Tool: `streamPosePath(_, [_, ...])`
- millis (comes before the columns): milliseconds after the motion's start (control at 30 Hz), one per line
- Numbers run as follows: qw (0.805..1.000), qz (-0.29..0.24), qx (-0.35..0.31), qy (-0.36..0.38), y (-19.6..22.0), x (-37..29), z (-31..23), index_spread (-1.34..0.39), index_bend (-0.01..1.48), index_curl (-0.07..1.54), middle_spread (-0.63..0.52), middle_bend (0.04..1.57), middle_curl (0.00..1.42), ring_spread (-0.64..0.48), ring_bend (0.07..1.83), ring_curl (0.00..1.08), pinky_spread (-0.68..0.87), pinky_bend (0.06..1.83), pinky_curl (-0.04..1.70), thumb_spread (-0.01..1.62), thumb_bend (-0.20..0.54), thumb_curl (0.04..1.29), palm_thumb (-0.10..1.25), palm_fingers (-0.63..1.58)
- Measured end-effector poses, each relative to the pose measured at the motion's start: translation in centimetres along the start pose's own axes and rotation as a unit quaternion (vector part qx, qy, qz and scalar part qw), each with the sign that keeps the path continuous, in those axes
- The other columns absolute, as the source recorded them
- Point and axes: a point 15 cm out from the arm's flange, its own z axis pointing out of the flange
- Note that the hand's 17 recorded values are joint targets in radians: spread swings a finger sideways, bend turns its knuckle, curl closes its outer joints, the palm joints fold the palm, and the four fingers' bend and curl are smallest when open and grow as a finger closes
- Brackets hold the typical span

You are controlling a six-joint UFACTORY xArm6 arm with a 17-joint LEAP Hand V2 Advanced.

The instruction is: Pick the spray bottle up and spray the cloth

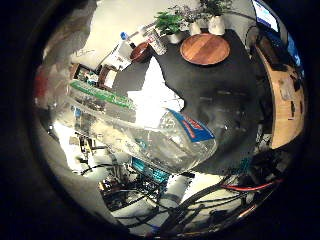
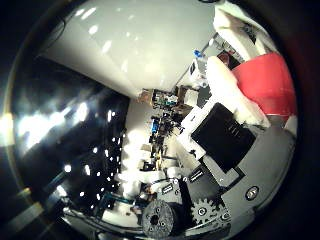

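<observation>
Transparent plastic makes the body of the spray bottle (image 1: 145,132), which fills much of the little finger side view and so is very close to the palm. It has a green band on one part and a blue and red label on another part, and it lies across the view above the black table (image 1: 220,95). In the thumb side view the hand (image 2: 225,130) shows white and black parts and a red part near the edge, with a gear below them. Its fingers seem to wrap around the bottle, but I cannot tell this for sure. On the table, behind the bottle, lies the white cloth (image 1: 152,92), crumpled. Farther on the same table are a round wooden board (image 1: 205,48), a dark brown bowl (image 1: 141,51) and some green plants in white pots (image 1: 192,20).
</observation>
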Motion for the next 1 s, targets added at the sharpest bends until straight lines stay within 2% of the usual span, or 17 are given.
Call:
streamPosePath(233, [0.999, 0.008, -0.044, 0.021, -3.1, -1.5, 2.7, -0.30, 1.03, 0.99, -0.18, 1.28, 0.90, -0.23, 1.36, 0.80, -0.22, 1.05, 1.46, 0.95, -0.014, 0.78, 1.05, 1.09])
streamPosePath(467, [0.997, 0.006, -0.079, 0.023, -3.9, -3.1, 6.5, -0.30, 1.03, 0.99, -0.18, 1.28, 0.89, -0.23, 1.36, 0.80, -0.22, 1.05, 1.46, 0.95, -0.013, 0.78, 1.04, 1.09])
streamPosePath(700, [0.997, -0.004, -0.078, 0.029, -4.8, -3.5, 8.9, -0.29, 1.04, 0.99, -0.18, 1.28, 0.89, -0.23, 1.36, 0.80, -0.22, 1.06, 1.46, 0.95, -0.014, 0.78, 1.05, 1.09])
streamPosePath(1000, [0.996, -0.007, -0.080, 0.026, -4.8, -4.0, 9.4, -0.30, 1.03, 0.99, -0.18, 1.29, 0.88, -0.23, 1.36, 0.80, -0.21, 1.06, 1.46, 0.94, -0.014, 0.79, 1.04, 1.09])
